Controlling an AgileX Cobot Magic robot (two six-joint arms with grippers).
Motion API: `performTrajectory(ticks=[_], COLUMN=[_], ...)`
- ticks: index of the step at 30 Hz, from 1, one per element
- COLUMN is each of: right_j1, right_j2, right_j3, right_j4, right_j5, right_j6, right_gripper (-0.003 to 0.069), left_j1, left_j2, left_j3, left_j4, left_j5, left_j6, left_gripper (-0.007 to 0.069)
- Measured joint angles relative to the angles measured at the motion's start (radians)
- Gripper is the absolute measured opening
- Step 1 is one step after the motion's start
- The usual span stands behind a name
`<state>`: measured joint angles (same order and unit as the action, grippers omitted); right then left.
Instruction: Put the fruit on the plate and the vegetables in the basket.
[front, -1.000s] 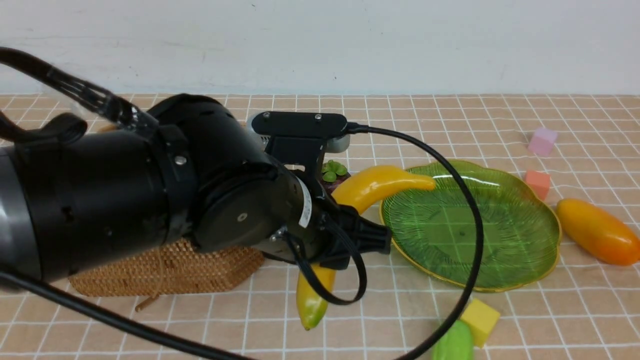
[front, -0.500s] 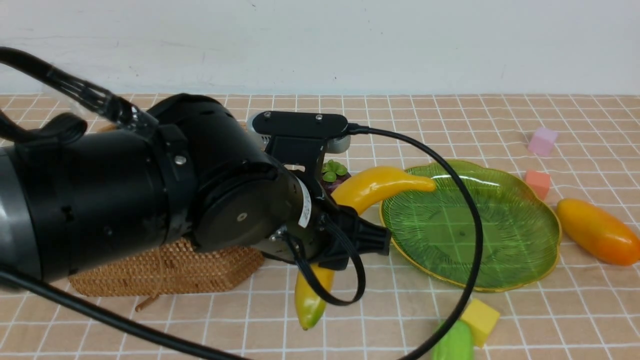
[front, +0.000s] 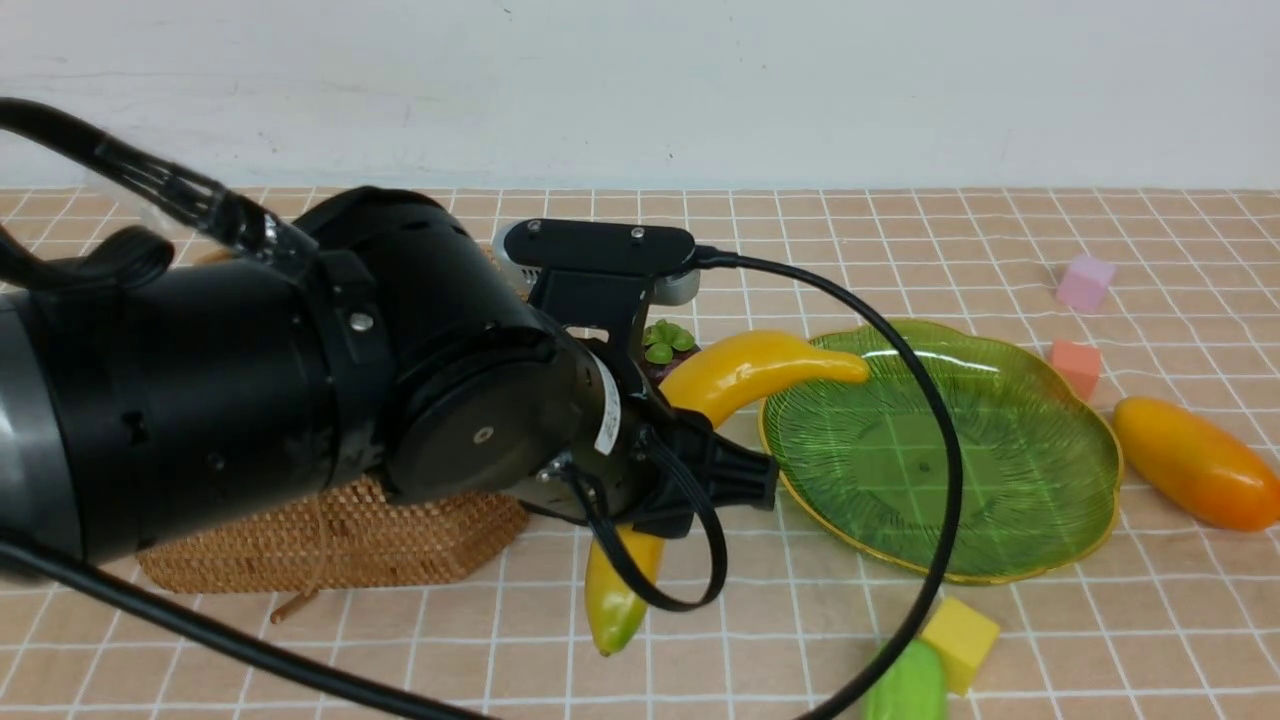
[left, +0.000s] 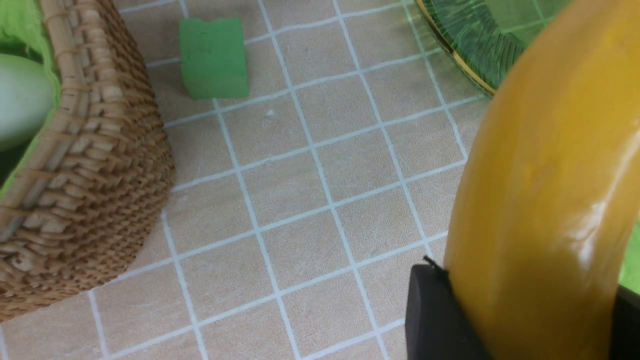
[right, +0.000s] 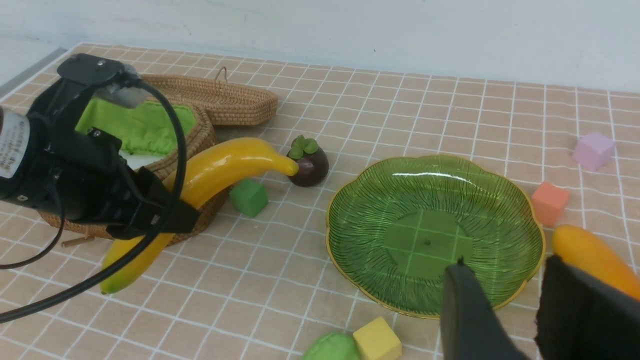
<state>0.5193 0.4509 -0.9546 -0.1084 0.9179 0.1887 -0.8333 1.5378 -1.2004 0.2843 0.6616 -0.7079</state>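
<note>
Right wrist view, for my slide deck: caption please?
Left gripper grips the banana between the wicker basket and the green plate.

Pink cube (front: 1085, 282), salmon cube (front: 1075, 367), yellow cube (front: 959, 630), green cube (right: 249, 197) lie apart.

Bright, even overhead light, soft faint shadows. White glare streak on the wide translucent green glass plate (front: 1020, 470). Sheen on the long curved yellow banana (left: 545, 200) — slightly soft up close in the left wrist view.

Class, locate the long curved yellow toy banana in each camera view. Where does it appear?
Front view: banana at centre, left of the scalloped green glass plate.
Left wrist view: banana close up, beside the plate's rim.
Right wrist view: banana running from brown wicker basket to dark purple mangosteen.
Shared landmark: the plate.
</note>
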Motion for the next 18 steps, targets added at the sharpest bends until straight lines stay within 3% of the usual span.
performTrajectory(ticks=[18], right_j1=[0.000], right_j2=[0.000], right_j3=[0.000], right_j4=[0.005], right_j5=[0.015], right_j6=[0.000], right_gripper=[0.0237], left_j1=[0.000], left_j2=[0.000], left_j3=[0.000], left_j4=[0.041], left_j5=[-0.002], left_j6=[0.001], left_gripper=[0.0298])
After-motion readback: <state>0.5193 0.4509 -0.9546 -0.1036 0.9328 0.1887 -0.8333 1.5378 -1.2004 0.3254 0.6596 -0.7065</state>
